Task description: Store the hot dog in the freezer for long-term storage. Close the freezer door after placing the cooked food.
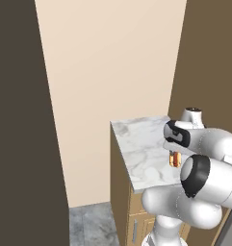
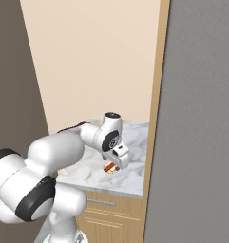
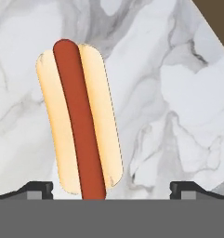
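Hand view: the gripper (image 3: 111, 188) is spread wide, its fingertips (image 3: 36, 189) at seven and five o'clock, holding nothing. The hot dog (image 3: 80, 121) lies on the marble countertop (image 3: 178, 102), nearer the seven o'clock tip, contact unclear.

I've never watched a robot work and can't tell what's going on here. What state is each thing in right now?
hot dog: lying flat on the marble, sausage up, not gripped.
gripper: open, fingertips wide apart, poised just above the hot dog.
marble counter: carries the hot dog.
wooden cabinet drawer: shut.
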Motion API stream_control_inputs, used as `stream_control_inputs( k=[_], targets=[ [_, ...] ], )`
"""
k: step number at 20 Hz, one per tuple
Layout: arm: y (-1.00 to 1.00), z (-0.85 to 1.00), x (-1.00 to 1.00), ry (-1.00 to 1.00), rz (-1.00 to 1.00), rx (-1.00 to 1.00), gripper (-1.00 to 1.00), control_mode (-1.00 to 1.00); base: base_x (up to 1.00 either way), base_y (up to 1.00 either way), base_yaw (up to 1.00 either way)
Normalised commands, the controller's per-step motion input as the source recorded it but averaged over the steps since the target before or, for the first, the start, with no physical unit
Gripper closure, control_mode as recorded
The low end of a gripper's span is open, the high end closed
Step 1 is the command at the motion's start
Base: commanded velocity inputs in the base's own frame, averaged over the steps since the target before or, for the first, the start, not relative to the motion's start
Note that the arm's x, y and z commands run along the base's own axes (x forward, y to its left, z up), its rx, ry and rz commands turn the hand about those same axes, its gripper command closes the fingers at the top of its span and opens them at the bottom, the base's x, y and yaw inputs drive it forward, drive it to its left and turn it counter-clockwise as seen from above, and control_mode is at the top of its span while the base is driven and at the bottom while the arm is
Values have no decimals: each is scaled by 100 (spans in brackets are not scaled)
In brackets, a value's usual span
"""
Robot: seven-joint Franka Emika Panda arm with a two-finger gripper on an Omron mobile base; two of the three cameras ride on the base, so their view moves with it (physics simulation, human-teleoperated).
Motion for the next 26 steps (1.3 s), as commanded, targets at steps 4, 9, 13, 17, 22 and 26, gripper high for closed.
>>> stream_control_inputs(
  k=[4,9,13,17,22,26],
  targets=[
    [2,-25,0,0,4,0,-100,-100,0,0,0],
    [1,-23,4,0,3,1,-100,-100,0,0,0],
    [0,-11,10,0,2,0,-100,-100,0,0,0],
    [0,-13,8,0,1,0,-100,-100,0,0,0],
    [4,-17,7,0,0,0,-100,-100,0,0,0],
    [1,-17,3,0,0,0,100,-100,0,0,0]
  ],
)
